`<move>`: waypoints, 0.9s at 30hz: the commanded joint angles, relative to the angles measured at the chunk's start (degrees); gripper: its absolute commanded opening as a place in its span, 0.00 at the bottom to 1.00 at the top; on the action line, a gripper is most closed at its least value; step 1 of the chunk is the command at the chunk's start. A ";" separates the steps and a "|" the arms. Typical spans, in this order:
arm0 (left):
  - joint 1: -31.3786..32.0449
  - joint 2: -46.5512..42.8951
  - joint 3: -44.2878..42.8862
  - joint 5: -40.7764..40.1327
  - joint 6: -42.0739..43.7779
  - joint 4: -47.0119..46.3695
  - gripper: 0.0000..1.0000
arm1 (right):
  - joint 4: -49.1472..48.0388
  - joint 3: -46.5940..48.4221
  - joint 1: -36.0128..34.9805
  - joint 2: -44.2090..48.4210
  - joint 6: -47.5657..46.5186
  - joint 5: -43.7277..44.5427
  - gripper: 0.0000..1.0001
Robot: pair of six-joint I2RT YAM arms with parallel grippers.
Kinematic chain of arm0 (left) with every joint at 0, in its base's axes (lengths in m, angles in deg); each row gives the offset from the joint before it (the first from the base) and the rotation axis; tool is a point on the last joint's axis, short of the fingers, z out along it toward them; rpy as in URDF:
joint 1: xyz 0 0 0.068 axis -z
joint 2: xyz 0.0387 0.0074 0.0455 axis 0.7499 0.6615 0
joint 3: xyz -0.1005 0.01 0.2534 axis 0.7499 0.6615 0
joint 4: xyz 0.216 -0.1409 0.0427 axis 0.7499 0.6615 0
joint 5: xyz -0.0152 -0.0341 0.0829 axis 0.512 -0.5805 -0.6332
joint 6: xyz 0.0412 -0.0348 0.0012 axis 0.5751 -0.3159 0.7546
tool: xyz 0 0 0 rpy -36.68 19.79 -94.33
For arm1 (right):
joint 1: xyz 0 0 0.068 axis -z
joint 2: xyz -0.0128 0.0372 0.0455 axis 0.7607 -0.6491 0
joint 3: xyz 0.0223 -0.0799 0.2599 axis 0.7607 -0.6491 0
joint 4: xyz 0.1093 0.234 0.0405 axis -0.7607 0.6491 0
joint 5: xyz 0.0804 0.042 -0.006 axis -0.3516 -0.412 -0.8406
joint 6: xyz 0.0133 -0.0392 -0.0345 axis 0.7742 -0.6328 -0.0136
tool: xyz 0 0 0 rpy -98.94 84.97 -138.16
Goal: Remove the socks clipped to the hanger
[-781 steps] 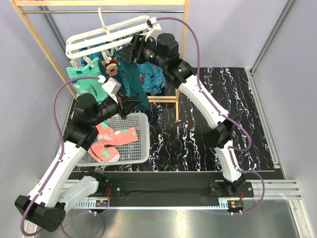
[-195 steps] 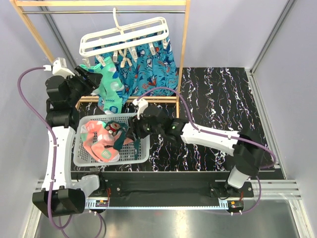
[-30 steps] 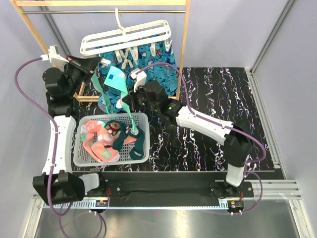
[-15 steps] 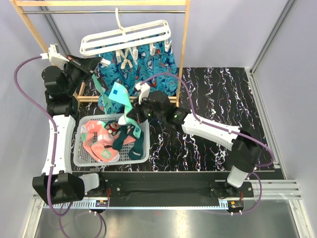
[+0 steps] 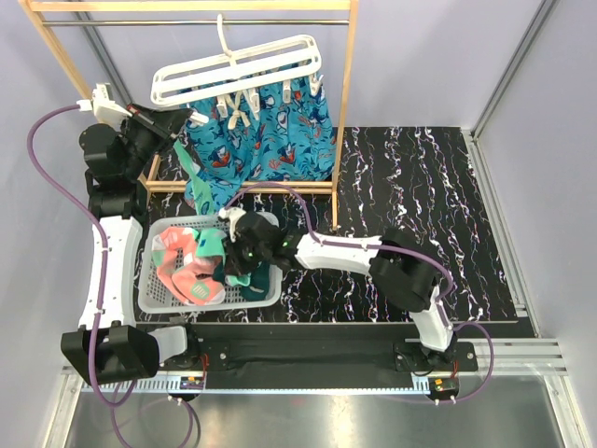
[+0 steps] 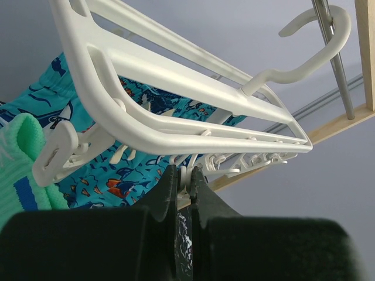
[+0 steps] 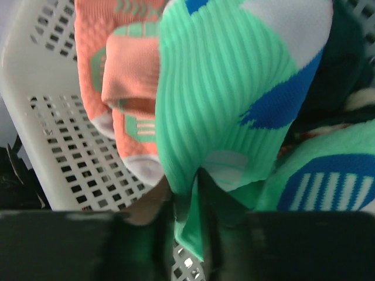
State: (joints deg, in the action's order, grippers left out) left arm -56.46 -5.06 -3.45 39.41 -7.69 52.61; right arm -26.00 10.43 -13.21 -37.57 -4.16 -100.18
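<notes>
Left gripper (image 6: pixel 183 173) pinched shut just under white slatted plastic hanger (image 6: pixel 176 75), top view upper left, right gripper (image 5: pixel 235 259) in white mesh basket (image 7: pixel 53 146), lower left, mint green sock (image 7: pixel 222 105) fold between its jaws, clamped or released unclear.

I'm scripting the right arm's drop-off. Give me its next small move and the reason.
Probably open the right gripper fully, then lift straight up. The mint green sock already lies in the white mesh basket on the pink socks, yet its edge sits between the gripper's fingers, so pulling away first would likely drag it back out.
</notes>
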 commanded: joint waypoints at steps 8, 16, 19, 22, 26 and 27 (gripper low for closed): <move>-0.21 -1.08 -2.24 0.24 2.81 3.15 0.17 | 11.42 5.41 -0.89 9.70 -3.88 5.98 0.60; -0.29 -4.06 -2.24 -1.60 6.59 8.78 0.60 | 16.08 5.59 -0.98 15.25 -5.99 11.18 0.70; -0.56 -5.46 -0.67 -3.70 8.35 12.47 0.61 | 17.05 5.94 -0.89 16.39 -6.69 11.27 0.72; -1.43 -8.45 3.28 -5.29 9.40 12.74 0.63 | 16.88 5.50 -0.80 18.15 -7.31 13.72 0.74; -1.88 -10.56 7.06 -10.73 11.43 15.02 0.63 | 16.26 4.36 -0.37 20.87 -7.31 14.78 0.75; -1.79 -11.09 7.94 -12.14 11.86 14.94 0.63 | 16.00 3.40 -0.19 21.40 -7.31 14.26 0.74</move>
State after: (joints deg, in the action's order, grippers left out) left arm -57.88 -14.92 2.06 33.18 1.34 66.30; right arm -9.08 14.43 -14.09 -20.82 -10.32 -87.65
